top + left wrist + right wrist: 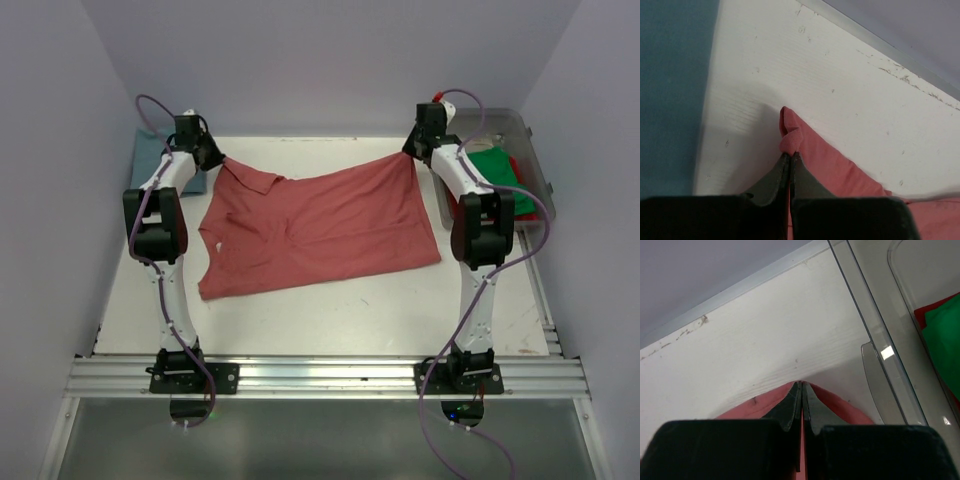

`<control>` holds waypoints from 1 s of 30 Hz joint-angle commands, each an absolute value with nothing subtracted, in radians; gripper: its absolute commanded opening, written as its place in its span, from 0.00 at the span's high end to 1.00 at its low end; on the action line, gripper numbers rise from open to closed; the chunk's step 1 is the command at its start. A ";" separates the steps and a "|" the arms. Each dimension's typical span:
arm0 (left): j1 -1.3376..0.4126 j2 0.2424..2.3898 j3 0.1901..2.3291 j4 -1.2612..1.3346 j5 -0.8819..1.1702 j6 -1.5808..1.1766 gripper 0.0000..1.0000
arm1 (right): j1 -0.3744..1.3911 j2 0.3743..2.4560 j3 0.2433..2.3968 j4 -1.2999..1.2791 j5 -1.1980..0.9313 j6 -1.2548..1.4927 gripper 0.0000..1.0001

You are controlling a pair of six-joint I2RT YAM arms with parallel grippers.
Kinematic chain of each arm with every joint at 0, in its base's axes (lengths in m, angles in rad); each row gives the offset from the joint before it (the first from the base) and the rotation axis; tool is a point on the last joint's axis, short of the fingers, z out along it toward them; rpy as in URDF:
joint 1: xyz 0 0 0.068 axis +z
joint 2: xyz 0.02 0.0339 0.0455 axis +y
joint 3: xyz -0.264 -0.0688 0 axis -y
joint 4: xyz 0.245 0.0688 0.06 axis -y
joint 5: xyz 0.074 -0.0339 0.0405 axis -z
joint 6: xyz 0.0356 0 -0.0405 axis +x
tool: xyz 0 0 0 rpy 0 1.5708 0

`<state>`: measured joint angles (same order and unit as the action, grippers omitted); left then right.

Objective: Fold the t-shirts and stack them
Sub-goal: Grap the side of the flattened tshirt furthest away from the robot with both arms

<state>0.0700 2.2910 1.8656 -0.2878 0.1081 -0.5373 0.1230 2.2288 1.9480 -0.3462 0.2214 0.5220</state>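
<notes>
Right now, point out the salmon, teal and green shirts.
salmon shirt (330, 225), top view, chest area.
teal shirt (148, 162), top view, exposed near corner.
green shirt (505, 165), top view, its middle.

We can read no text, label, brand, number or sign on anything in these 3 views.

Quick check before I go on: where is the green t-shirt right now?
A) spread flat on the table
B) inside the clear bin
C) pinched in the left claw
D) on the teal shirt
B: the top view shows the green t-shirt lying inside the clear bin.
</notes>
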 commanded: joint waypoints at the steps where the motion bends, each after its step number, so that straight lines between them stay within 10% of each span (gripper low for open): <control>1: 0.078 2.302 1.919 -0.281 0.123 -0.523 1.00 | 0.118 2.250 1.973 -0.356 0.249 0.512 1.00; 10: 0.084 2.307 1.933 -0.272 0.129 -0.517 1.00 | 0.120 2.244 1.928 -0.328 0.227 0.499 1.00; 20: 0.091 2.367 1.970 -0.307 0.103 -0.525 0.63 | 0.120 2.244 1.901 -0.322 0.213 0.483 1.00; 30: 0.098 2.379 1.974 -0.310 0.005 -0.520 0.62 | 0.118 2.250 1.891 -0.325 0.209 0.474 1.00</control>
<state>0.0822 2.3642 1.9511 -0.3225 0.0772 -0.5304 0.1234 2.2543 1.9041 -0.3435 0.2165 0.4927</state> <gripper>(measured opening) 0.378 0.008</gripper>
